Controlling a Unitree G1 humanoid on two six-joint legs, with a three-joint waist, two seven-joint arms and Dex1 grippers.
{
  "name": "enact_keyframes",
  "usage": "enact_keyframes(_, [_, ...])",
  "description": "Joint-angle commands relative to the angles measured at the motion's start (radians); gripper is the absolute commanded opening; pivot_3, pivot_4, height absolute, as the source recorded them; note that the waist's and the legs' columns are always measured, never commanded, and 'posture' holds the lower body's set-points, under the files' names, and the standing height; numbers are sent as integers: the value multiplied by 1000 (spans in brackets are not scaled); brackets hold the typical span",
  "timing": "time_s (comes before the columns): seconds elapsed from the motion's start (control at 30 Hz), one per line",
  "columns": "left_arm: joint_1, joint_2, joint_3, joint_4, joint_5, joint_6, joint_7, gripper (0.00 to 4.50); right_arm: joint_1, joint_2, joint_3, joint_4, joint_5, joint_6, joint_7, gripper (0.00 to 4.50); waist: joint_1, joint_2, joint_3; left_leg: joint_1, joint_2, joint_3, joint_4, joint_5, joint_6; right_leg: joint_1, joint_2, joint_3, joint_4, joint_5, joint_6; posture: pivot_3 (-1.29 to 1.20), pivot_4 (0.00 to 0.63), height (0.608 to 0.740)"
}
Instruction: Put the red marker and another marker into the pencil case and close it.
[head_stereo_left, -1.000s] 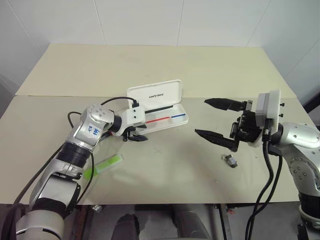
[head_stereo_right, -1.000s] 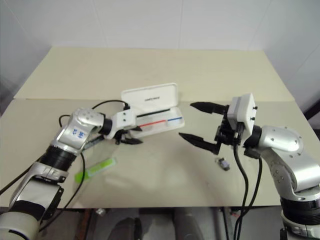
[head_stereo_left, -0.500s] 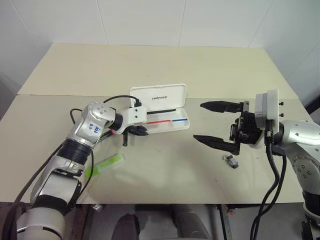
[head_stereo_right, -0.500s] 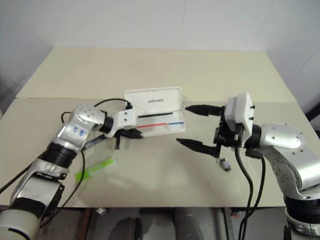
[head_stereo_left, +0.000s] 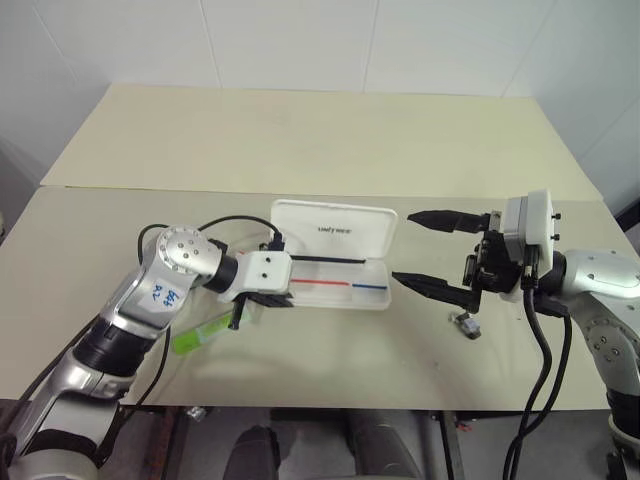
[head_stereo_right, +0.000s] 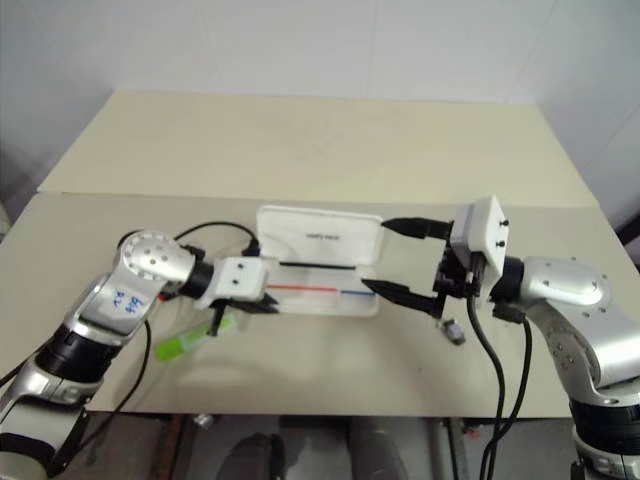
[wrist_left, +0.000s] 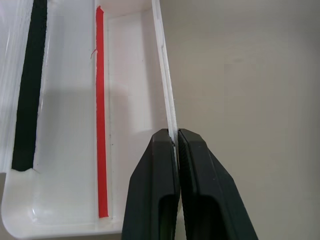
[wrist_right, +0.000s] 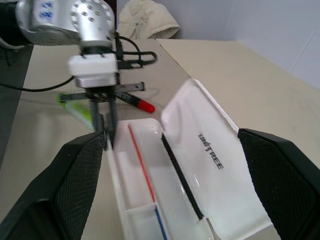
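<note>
The white pencil case (head_stereo_left: 330, 275) lies open in mid-table, its lid (head_stereo_left: 340, 232) tilted back and red, blue and black lines showing inside. My left gripper (head_stereo_left: 280, 300) is shut on the thin front wall (wrist_left: 165, 90) of the case near its left end. The lime-green highlighter (head_stereo_left: 207, 333) lies on the table just left of that gripper. In the right wrist view the red marker (wrist_right: 142, 105) lies on the table behind my left gripper, beside the case. My right gripper (head_stereo_left: 415, 250) hangs open just right of the case, with nothing in it.
A small dark grey object (head_stereo_left: 465, 325) lies on the table below my right gripper. The table's near edge (head_stereo_left: 330, 405) runs close in front of the case. The far half of the table (head_stereo_left: 320, 130) is bare.
My left gripper has shut on the case's front wall and dragged the case toward the near edge and slightly right. The right gripper has stayed open and nearly still.
</note>
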Motion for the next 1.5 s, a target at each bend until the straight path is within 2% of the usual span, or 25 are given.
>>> enact_keyframes(0.03, [40, 18, 17, -88, -17, -3, 24, 28, 20, -10, -56, -37, 14, -18, -10, 4500, 1, 0, 0, 0, 0, 0, 0, 0, 0, 0, 0, 0, 0, 0, 0, 0, 150, 740])
enact_keyframes(0.17, [89, 32, -4, -90, 8, -61, 47, 28, 44, -11, -64, -50, 14, -21, -6, 4500, -1, 0, 0, 0, 0, 0, 1, 0, 0, 0, 0, 0, 1, 0, -1, 0, 150, 740])
enact_keyframes(0.3, [76, 25, -11, -33, 22, -92, 69, 28, 44, -16, -64, -55, 17, -15, -2, 4500, 0, 0, 0, 1, 0, 0, 2, 0, 0, 0, 0, 0, 0, -1, -2, 0, 150, 740])
enact_keyframes(0.37, [60, 14, -14, -14, 21, -82, 74, 28, 37, -18, -64, -50, 17, -14, -1, 4500, 0, 0, 0, 1, 0, 0, 2, 0, 0, 1, 0, 0, 0, -5, -10, 0, 150, 740])
enact_keyframes(0.4, [54, 4, -12, -12, 19, -69, 83, 279, 36, -18, -64, -49, 16, -15, -1, 4500, 0, 0, 0, 1, 0, 0, 3, 0, 0, 1, 0, 1, 0, -8, -14, 0, 150, 740])
enact_keyframes(0.5, [44, -36, -4, -36, -7, -10, 106, 1100, 33, -16, -59, -50, 16, -14, -3, 4500, 1, 0, 0, 1, 0, 1, 3, 0, 0, 1, 0, 1, 1, -8, -14, 0, 150, 740])
enact_keyframes(0.6, [39, -63, 9, -72, -41, 15, 109, 2104, 29, -12, -52, -49, 13, -14, -6, 4500, 1, 0, 0, 1, 0, 0, 3, 0, 0, 1, 0, 1, 1, -6, -12, 0, 150, 740])
enact_keyframes(0.73, [37, -55, 32, -121, -105, 26, 86, 2104, 10, -8, -35, -33, 8, -18, 3, 4500, -2, 0, 0, 1, 0, 0, 3, 0, 0, 1, 0, 1, 2, -5, -9, 0, 150, 740])
enact_keyframes(0.9, [54, 22, 78, -182, -164, 85, 59, 2104, -26, -3, -9, 0, 0, -28, 28, 4500, -4, 0, 0, 2, 0, 1, 3, 0, 0, 1, 0, 1, 2, -6, -11, 0, 150, 740])
enact_keyframes(1.0, [57, 59, 137, -201, -198, 107, 73, 2666, -44, 1, 6, 19, -3, -37, 42, 4500, -2, 0, 0, 2, 0, 0, 3, 0, 0, 1, 0, 1, 2, -7, -13, 0, 150, 740])
enact_keyframes(1.13, [75, 138, 273, -193, -286, 135, 49, 3977, -101, 50, 22, 62, -33, -113, 43, 4500, -10, 0, 0, 2, 0, 1, 3, 0, 0, 1, 0, 1, 2, -7, -13, 0, 150, 740])
enact_keyframes(1.17, [95, 190, 306, -158, -285, 112, 22, 4324, -135, 66, 30, 75, -36, -126, 41, 4500, -14, 0, 0, 2, 0, 0, 3, 0, 0, 1, 0, 0, 2, -7, -13, 0, 150, 740])
enact_keyframes(1.2, [109, 227, 324, -133, -283, 95, 4, 4463, -157, 76, 34, 86, -39, -133, 43, 4500, -19, 0, 0, 2, 0, 1, 3, 0, 0, 1, 0, 0, 3, -7, -12, 0, 150, 740])
enact_keyframes(1.3, [124, 349, 353, -7, -240, 69, -17, 4463, -222, 80, 68, 93, 5, -85, 84, 4500, -31, 0, 0, 2, 0, 1, 2, 0, 0, 0, 0, 0, 3, -8, -14, 0, 150, 740])
enact_keyframes(1.43, [35, 390, 334, 161, -191, -16, 9, 4463, -266, 70, 114, 112, -6, -84, 160, 4500, -24, -1, 1, 2, 1, 0, 2, 0, 0, 0, 0, -1, 4, -9, -17, 0, 150, 740])
enact_keyframes(1.5, [-22, 406, 291, 257, -121, -68, 23, 4463, -286, 74, 126, 124, -5, -79, 174, 4500, -21, -2, 1, 2, 0, 0, 2, 0, 0, 0, 0, -1, 4, -9, -17, 0, 150, 740])
